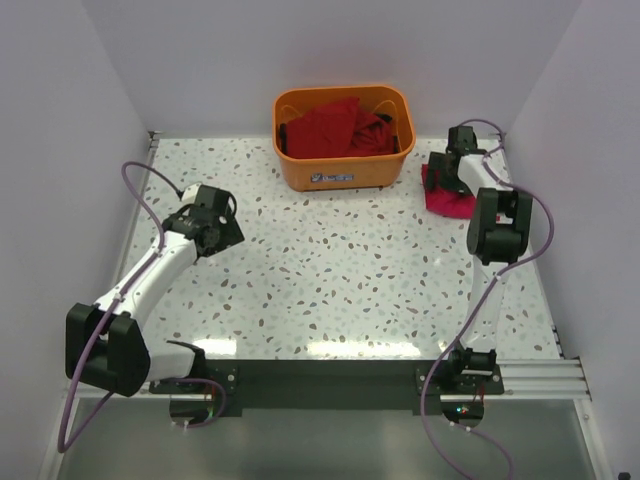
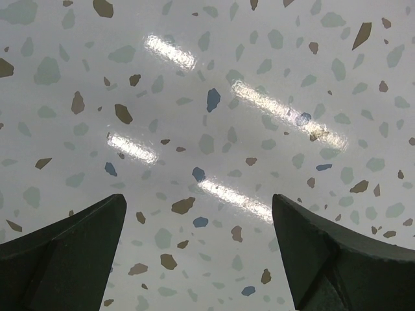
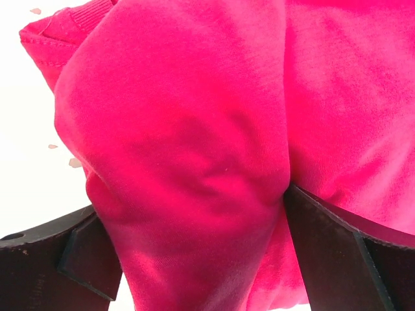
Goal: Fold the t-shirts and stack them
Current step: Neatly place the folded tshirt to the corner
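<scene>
Nearest me, well short and left of the orange basket (image 1: 340, 172), the left hand (image 2: 199, 201) hangs over bare speckled table (image 1: 330, 280). Its fingers are spread wide with nothing between them. Only the two dark fingertips show in its own camera, and the rest is cut off at the bottom edge.

Farther back, just to the right of the basket, the right hand (image 3: 191, 207) is down on the bright pinkish-crimson t-shirt (image 1: 445, 200). The shirt lies bunched on the table near the back right corner. This hand's fingers also stand wide, and a rounded bulge of cloth fills the gap and touches both. I can't tell whether they are squeezing it. From above, the wrist covers much of the shirt, so its outline is hard to make out. Close up, the cloth runs off the frame, with a ribbed hem just showing at the upper left.

Farthest off, the basket holds crumpled darker red t-shirts (image 1: 325, 128). I can't count them. The small label on its front is unreadable.
</scene>
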